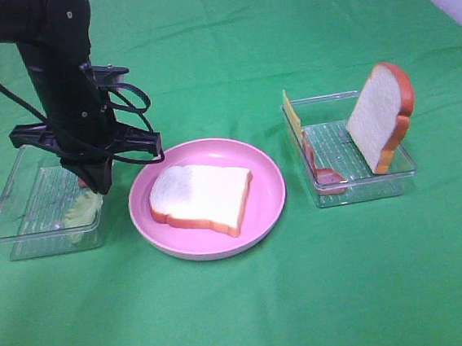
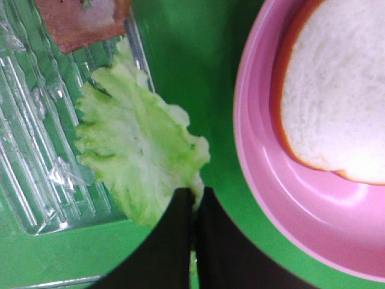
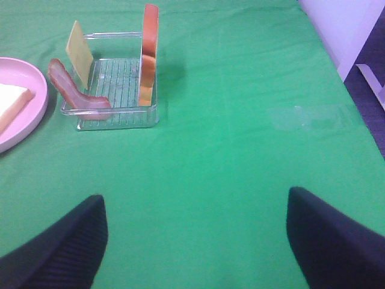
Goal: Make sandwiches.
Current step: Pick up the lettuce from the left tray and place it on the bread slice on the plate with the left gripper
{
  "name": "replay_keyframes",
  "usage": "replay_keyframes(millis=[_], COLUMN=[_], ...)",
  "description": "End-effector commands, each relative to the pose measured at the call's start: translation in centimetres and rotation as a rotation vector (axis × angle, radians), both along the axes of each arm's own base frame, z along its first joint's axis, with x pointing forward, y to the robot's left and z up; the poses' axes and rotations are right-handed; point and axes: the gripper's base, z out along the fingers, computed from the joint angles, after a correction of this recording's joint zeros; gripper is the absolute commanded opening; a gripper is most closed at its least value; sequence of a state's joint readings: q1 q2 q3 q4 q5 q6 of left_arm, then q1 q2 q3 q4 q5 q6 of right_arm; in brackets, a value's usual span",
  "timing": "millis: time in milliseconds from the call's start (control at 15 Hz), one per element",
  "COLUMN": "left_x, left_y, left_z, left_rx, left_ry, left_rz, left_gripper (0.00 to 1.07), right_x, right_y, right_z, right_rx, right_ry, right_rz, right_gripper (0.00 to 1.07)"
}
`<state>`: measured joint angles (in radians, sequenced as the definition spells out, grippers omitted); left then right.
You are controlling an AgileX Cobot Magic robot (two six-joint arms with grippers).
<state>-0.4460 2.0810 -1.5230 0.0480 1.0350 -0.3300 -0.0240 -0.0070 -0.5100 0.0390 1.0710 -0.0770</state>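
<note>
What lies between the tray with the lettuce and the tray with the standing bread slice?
The pink plate, holding one flat bread slice, as the exterior high view shows.

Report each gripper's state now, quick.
Left gripper: closed on the edge of the lettuce leaf.
Right gripper: open, holding nothing.
</note>
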Motion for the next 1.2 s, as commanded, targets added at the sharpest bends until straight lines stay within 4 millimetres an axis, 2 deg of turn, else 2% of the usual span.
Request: replay_keyframes(millis=[67, 133, 200, 267, 333, 467, 667, 867, 1000, 1067, 1133, 1200], left_x=[-0.3, -0.7, -0.7, -1.0, -1.7, -2.3, -2.8, -2.6, -2.3, -2.3, -2.0, -1.8], left_y=[-0.2, 0.0, 0.0, 0.0, -0.1, -0.5, -2.2, -4.4, -6.3, -6.3, -6.9, -6.7], left_z=[0.6, 2.5, 2.5, 3.7, 6.1, 7.6, 9.0, 8.2, 6.3, 6.3, 4.2, 3.4], left_rx=[-0.008, -0.026, -0.026, -0.046, -0.115, -0.189, -0.399, -0.580, -0.662, -0.662, -0.655, -0.622], left_ry=[0.003, -0.024, -0.024, -0.045, -0.073, -0.081, -0.077, -0.058, -0.050, -0.050, -0.014, -0.006], left_rz=[0.009, 0.011, 0.011, 0.015, 0.018, 0.003, -0.052, -0.110, -0.159, -0.159, -0.181, -0.189], left_gripper=[0.00, 0.00, 0.00, 0.00, 0.00, 0.00, 0.00, 0.00, 0.00, 0.00, 0.00, 0.00], right_x=[-0.1, -0.1, -0.1, -0.1, -0.1, -0.1, -0.1, -0.1, -0.1, -0.1, -0.1, -0.1], right_y=[0.0, 0.0, 0.0, 0.0, 0.0, 0.0, 0.0, 0.0, 0.0, 0.0, 0.0, 0.0], right_z=[0.0, 0.0, 0.0, 0.0, 0.0, 0.0, 0.0, 0.0, 0.0, 0.0, 0.0, 0.0], right_rx=[-0.011, -0.011, -0.011, -0.011, -0.011, -0.011, -0.011, -0.011, -0.011, -0.011, -0.011, -0.011], right_ry=[-0.024, -0.024, -0.024, -0.024, -0.024, -0.024, -0.024, -0.023, -0.023, -0.023, -0.023, -0.023], right_rz=[-0.001, -0.001, -0.001, -0.001, -0.001, -0.001, -0.001, -0.001, -0.001, -0.001, -0.001, -0.001], right_gripper=[0.77, 0.77, 0.77, 0.77, 0.77, 0.77, 0.77, 0.77, 0.77, 0.77, 0.77, 0.77])
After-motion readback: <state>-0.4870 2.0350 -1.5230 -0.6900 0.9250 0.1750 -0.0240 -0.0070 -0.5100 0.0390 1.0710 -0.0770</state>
